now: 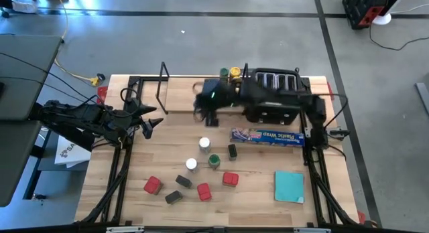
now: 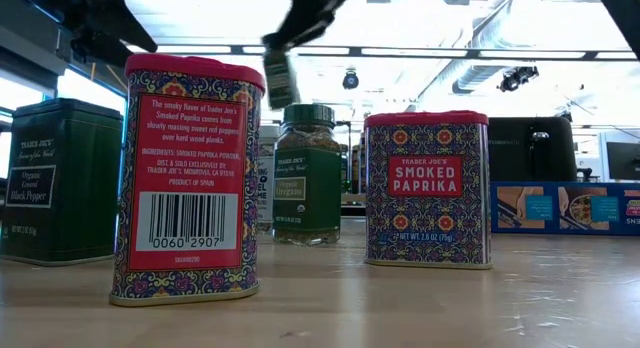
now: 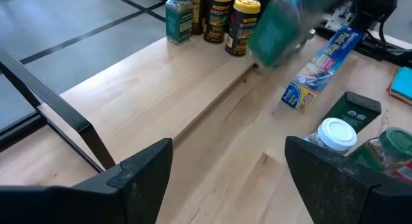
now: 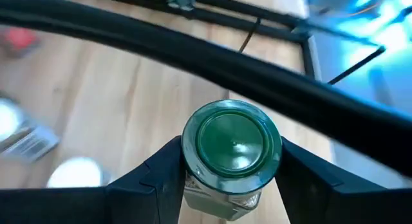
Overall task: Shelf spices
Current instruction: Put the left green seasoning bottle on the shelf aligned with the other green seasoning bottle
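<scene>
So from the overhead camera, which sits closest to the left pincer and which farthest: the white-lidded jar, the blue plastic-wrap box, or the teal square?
Seen from above, from the open left pincer at the table's left side:
1. White-lidded round jar, mid-table, nearest.
2. Long blue plastic-wrap box, right of centre, beside the black toaster.
3. Flat teal square, front right, farthest.

Green lid (image 4: 232, 144) on a jar clamped between black fingers (image 4: 151, 179). Red-lidded paprika tins (image 2: 427, 188) patterned in blue, red and gold florets, red label panels, white lettering. Dark green pepper tin (image 2: 60, 181). Yellow lids (image 3: 246, 5) on two dark jars. Blue wrap box (image 1: 267, 136). Teal square (image 1: 289, 187). Light wood table (image 1: 268, 163), black toaster (image 1: 275, 92).
</scene>
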{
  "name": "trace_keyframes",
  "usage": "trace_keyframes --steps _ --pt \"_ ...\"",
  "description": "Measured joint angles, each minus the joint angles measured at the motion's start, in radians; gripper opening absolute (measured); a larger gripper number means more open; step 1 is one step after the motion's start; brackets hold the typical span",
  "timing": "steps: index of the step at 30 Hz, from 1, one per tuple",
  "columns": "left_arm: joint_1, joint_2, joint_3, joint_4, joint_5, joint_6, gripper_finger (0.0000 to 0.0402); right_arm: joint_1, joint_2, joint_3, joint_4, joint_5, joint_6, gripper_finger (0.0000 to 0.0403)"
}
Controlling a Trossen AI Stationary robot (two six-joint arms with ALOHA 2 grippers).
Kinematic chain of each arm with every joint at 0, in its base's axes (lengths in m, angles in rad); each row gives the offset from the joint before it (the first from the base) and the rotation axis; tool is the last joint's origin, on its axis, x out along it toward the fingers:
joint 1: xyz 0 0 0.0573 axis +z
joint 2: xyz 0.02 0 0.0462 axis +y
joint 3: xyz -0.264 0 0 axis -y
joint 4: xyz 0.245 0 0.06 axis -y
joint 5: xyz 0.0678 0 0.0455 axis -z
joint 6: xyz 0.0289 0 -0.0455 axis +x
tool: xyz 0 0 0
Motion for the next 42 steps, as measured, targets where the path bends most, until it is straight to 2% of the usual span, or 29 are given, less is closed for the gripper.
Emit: trace_keyframes --steps 2,4,12,22,29,42 --pt "0.000 0.000 0.000 0.000 0.000 -0.006 0.0296 -0.065 -0.011 0.000 -0.051 -0.110 -0.011 0.0191" --pt "0.000 0.000 0.000 0.000 0.000 -0.007 0.0296 -0.120 0.004 0.000 -0.093 -0.172 -0.022 0.0191" --pt "0.000 0.000 0.000 0.000 -0.001 -0.007 0.0296 -0.234 0.117 -0.002 -0.133 -0.229 -0.111 0.0191" --pt "0.000 0.000 0.000 -0.001 -0.002 -0.001 0.0296 -0.287 0.186 -0.001 -0.152 -0.214 -0.108 0.0191" --pt "0.000 0.000 0.000 -0.001 -0.002 -0.006 0.0296 -0.292 0.187 -0.001 -0.158 -0.161 -0.116 0.0230" --pt "0.000 0.000 0.000 0.000 -0.002 -0.007 0.0296 -0.291 0.154 -0.001 -0.166 -0.094 -0.164 0.0239"
